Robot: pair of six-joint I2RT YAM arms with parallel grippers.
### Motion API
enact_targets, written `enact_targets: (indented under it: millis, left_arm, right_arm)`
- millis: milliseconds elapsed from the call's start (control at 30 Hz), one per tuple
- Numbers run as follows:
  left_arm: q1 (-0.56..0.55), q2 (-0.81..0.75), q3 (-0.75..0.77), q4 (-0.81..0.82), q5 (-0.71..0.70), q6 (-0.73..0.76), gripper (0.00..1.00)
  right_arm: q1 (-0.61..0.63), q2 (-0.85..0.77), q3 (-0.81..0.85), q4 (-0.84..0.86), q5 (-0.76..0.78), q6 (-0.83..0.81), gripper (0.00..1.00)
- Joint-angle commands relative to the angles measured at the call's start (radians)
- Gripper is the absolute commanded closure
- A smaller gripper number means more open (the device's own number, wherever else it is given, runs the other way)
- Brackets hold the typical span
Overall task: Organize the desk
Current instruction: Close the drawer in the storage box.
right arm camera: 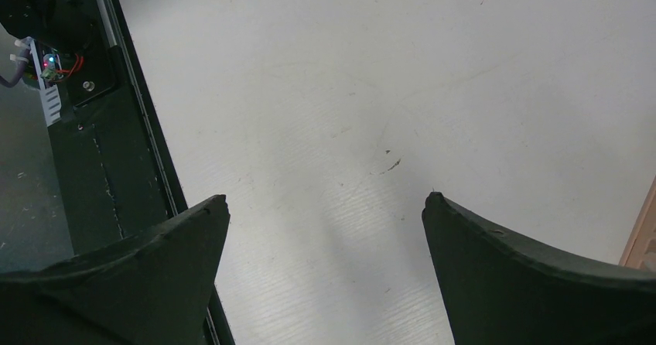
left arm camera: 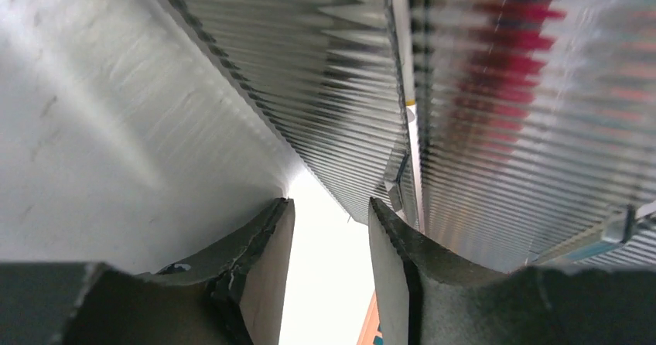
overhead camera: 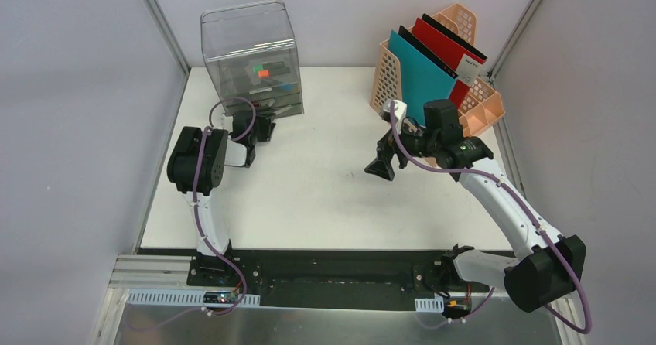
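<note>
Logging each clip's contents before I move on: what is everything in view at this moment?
desk: 1, white, fills the middle of the top view
rail: 1, black and aluminium, along the desk's near edge
drawer unit: 1, clear plastic with red and green items inside, far left corner
file organiser: 1, peach mesh, far right corner
teal folder: 1, teal, standing in the file organiser
red folder: 1, red with black edging, behind the teal folder
left arm: 1, black and white, near left
right arm: 1, black and white, near right
left gripper: 1, black, open, at the drawer unit's front
right gripper: 1, black, wide open, over bare desk
</note>
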Motion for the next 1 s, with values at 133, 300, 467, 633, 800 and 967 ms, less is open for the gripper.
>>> enact_targets:
  millis: [133,300,467,633,800,967]
  left_arm:
    - [0.037,0.020,0.061,-0.054,-0.009,0.045,0.52]
    - [0.045,0.014,0.063,-0.018,0.022,0.071,0.49]
    - [0.049,-0.025,-0.010,0.127,0.122,0.175,0.48]
    - [0.068,-0.063,-0.129,0.357,0.268,0.244,0.46]
    - [0.090,-0.143,-0.222,0.453,0.411,0.253,0.45]
    - [0.090,-0.365,-0.309,0.351,0.491,0.333,0.42]
  right_arm:
    - [-0.024,-0.025,0.007,0.020,-0.019,-0.017,0.01]
    - [-0.039,-0.026,0.006,0.022,-0.025,-0.014,0.01]
    - [-0.056,-0.030,0.006,0.021,-0.035,-0.014,0.01]
    - [-0.072,-0.033,0.009,0.014,-0.052,-0.013,0.01]
    - [-0.098,-0.040,0.015,0.006,-0.076,-0.010,0.01]
    - [-0.138,-0.052,0.026,-0.009,-0.103,-0.006,0.01]
